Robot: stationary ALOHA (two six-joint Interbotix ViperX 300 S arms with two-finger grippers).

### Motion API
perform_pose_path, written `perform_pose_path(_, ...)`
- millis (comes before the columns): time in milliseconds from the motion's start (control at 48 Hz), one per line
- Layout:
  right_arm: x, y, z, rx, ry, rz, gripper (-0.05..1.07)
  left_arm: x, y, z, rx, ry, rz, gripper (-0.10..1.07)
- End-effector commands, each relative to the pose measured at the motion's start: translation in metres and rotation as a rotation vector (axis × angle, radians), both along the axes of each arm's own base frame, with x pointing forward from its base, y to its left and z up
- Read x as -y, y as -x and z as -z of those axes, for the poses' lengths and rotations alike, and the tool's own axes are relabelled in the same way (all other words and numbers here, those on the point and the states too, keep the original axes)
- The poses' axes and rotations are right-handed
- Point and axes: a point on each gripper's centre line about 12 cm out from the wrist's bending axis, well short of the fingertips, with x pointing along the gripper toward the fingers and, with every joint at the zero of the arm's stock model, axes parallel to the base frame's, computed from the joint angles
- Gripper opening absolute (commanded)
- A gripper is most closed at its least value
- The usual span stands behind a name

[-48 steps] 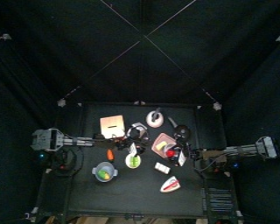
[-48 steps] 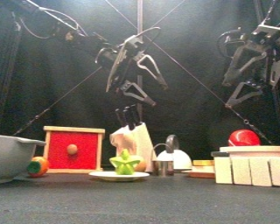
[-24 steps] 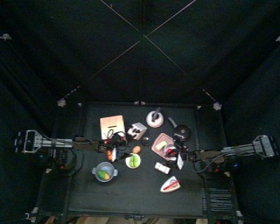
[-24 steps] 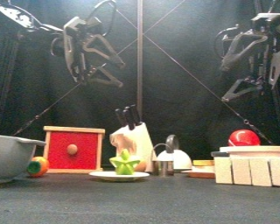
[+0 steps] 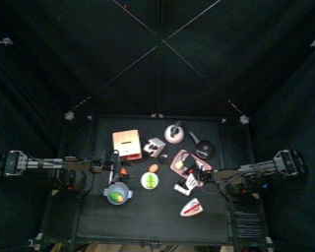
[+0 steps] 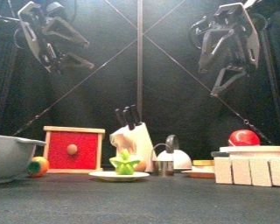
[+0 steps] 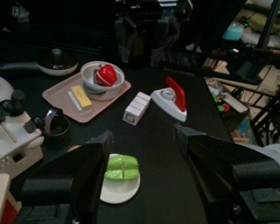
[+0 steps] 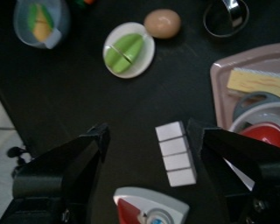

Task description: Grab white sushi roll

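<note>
The white sushi roll [image 8: 178,156] is a small white segmented block lying on the black table, beside the pink tray [image 8: 254,74]. It also shows in the left wrist view [image 7: 136,108] and in the top view [image 5: 183,189]. My right gripper [image 8: 152,133] is open and hangs above the roll, which shows between its jaws; the gripper is high over the table in the front view [image 6: 224,80]. My left gripper [image 7: 143,136] is open and empty, raised at the left [image 6: 74,63], well away from the roll.
A red-and-white wedge [image 8: 154,210] lies close to the roll. A white plate with a green item [image 8: 127,49], an orange carrot [image 8: 164,23], a grey bowl [image 5: 118,193], a red box [image 5: 126,143], a knife block [image 6: 133,144] and a kettle [image 5: 173,132] stand around.
My left arm has drawn back to the left, away from the table's middle. My right gripper has shifted left, over the white roll. Both stay open and high.
</note>
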Motion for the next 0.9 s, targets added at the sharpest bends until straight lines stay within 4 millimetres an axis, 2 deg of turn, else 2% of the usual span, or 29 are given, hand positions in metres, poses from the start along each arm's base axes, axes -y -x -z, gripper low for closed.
perform_pose_path(0,-0.015,-0.004,-0.005,-0.049,0.026,-0.032,1.00,0.001,0.002,-0.007,0.028,0.009,0.001,0.93)
perform_pose_path(167,-0.033,-0.008,0.026,-0.118,0.055,-0.102,1.00,0.004,0.003,-0.003,0.019,0.007,0.013,0.93)
perform_pose_path(417,-0.036,-0.016,0.068,-0.216,0.087,-0.134,1.00,0.008,0.005,0.002,0.008,0.018,0.026,0.93)
perform_pose_path(875,-0.032,-0.018,0.099,-0.315,0.146,-0.147,1.00,0.011,0.007,0.009,-0.010,0.038,0.029,0.93)
